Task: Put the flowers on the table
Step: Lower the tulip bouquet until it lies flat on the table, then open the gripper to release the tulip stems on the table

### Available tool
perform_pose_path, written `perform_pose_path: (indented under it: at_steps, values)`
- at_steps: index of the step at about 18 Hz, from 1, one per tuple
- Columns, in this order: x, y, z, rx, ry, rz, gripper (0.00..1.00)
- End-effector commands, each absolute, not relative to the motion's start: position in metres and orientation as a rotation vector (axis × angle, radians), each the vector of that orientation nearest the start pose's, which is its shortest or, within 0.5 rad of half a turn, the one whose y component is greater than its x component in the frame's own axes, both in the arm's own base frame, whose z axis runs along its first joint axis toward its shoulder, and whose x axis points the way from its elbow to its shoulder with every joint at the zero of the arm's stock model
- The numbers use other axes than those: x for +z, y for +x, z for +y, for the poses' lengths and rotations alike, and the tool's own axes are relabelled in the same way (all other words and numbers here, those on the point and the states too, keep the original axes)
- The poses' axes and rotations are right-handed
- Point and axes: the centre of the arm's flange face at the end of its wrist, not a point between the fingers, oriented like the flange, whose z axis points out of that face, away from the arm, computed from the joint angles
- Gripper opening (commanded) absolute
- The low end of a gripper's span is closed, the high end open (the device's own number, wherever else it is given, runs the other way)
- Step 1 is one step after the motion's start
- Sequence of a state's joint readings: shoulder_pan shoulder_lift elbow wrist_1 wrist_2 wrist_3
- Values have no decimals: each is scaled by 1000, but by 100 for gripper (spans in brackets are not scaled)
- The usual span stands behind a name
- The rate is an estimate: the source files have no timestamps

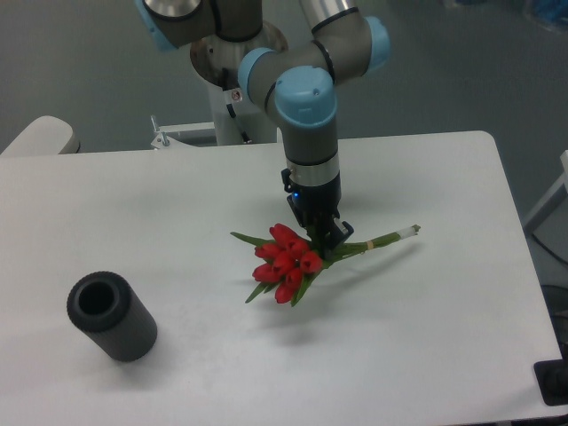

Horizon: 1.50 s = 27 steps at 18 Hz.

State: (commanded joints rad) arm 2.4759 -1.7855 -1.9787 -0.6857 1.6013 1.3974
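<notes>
White tabletop (426, 355) carries a dark ribbed cylinder (111, 317) well left of the tulip bunch (288, 262). Clamped on the stems just behind the blooms, the gripper (321, 238) holds the bunch well above the table, still lowering it; release is left.

Background: grey floor (80, 62); pale rounded chair (35, 136) at left; dark object (555, 382) at lower right edge.
</notes>
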Motion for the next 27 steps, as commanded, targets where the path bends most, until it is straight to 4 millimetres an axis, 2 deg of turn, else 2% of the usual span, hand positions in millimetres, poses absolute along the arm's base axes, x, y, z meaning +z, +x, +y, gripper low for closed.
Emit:
perform_pose_path:
  at_steps: [3,9,16,17,18,21,22,24,27]
  values:
    - [271,-327,435,386,-2963,834,30]
    - [243,-317,432,320,-3008,864,30]
    - [224,-306,437,339,-3092,948,31]
    - [225,-305,439,347,-3090,957,35]
    - [226,-306,442,357,-3084,957,50]
    - [235,-311,449,389,-3065,948,84]
    - [240,-313,451,403,-3058,942,92]
    - [255,-318,457,441,-3037,932,98]
    - [285,-324,475,520,-3002,914,99]
